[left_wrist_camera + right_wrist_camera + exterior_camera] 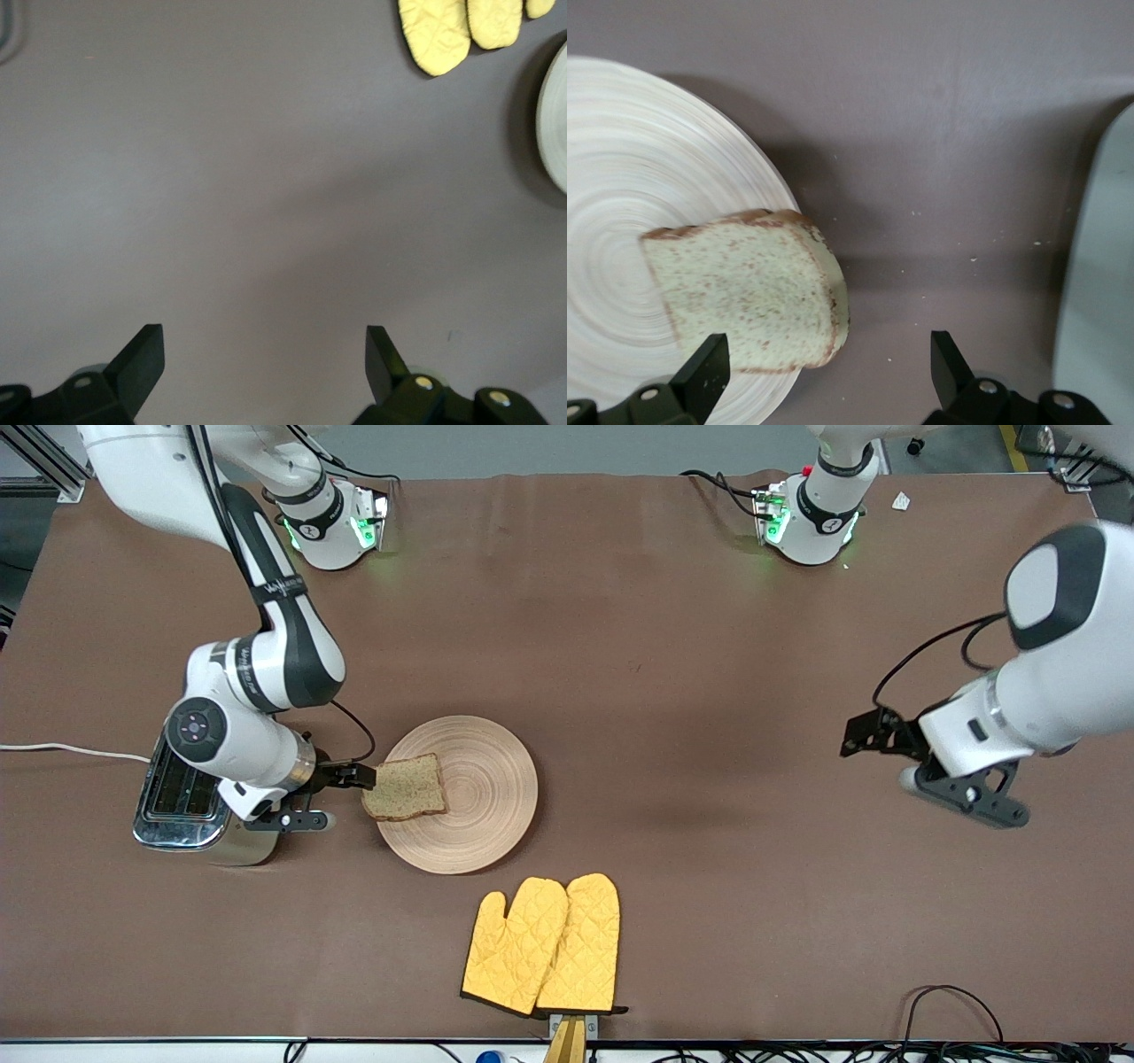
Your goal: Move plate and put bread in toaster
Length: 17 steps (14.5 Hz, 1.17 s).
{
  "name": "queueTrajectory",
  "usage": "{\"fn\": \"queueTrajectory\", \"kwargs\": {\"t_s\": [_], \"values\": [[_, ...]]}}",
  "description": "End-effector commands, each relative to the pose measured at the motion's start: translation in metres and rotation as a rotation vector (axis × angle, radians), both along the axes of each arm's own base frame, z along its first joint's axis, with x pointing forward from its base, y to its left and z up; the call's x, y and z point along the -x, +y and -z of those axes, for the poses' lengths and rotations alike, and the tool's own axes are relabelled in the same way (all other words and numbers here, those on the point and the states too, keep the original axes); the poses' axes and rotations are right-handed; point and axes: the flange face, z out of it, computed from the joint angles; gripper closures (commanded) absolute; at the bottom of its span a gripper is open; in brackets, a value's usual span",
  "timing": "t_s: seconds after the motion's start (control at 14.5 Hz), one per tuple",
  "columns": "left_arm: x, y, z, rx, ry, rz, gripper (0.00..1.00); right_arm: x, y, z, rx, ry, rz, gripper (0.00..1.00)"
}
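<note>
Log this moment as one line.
right gripper: open, beside bread on plate | left gripper: open, waiting | toaster: empty

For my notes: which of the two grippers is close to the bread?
The right gripper: it is open beside the bread at the plate's edge. The left gripper waits open over bare table.

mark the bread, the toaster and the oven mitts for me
bread [406,786], front view, middle of the slice's top face.
toaster [182,804], front view, chrome top by the slots.
oven mitts [545,943], front view, where the two yellow mitts meet.
</note>
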Motion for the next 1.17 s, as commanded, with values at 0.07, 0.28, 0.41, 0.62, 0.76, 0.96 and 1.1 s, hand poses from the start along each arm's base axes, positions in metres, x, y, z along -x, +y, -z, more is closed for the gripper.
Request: {"fn": "queueTrajectory", "kwargs": {"t_s": [0.07,0.28,0.41,0.62,0.76,0.96,1.1], "values": [[0.029,0.012,-0.049,-0.098,-0.049,-0.024,0.00,0.012,-0.001,0.015,-0.001,0.004,0.018,0.00],[0.041,0.010,-0.067,-0.141,-0.056,-0.070,0.00,0.010,-0.002,0.038,-0.003,0.009,0.030,0.02],[0.044,0.008,-0.084,-0.152,-0.076,-0.077,0.00,0.013,0.001,0.049,-0.012,0.027,0.040,0.10],[0.047,0.011,-0.083,-0.151,-0.038,-0.161,0.00,0.012,-0.005,0.058,-0.033,0.042,0.063,0.16],[0.046,0.019,-0.082,-0.148,-0.034,-0.182,0.00,0.011,-0.005,0.057,-0.038,0.044,0.073,0.34],[0.048,0.027,-0.089,-0.151,-0.045,-0.211,0.00,0.010,-0.006,0.055,-0.049,0.049,0.092,0.66],[0.062,0.018,-0.102,-0.162,-0.065,-0.270,0.00,0.010,-0.006,0.056,-0.048,0.051,0.093,0.81]]}}
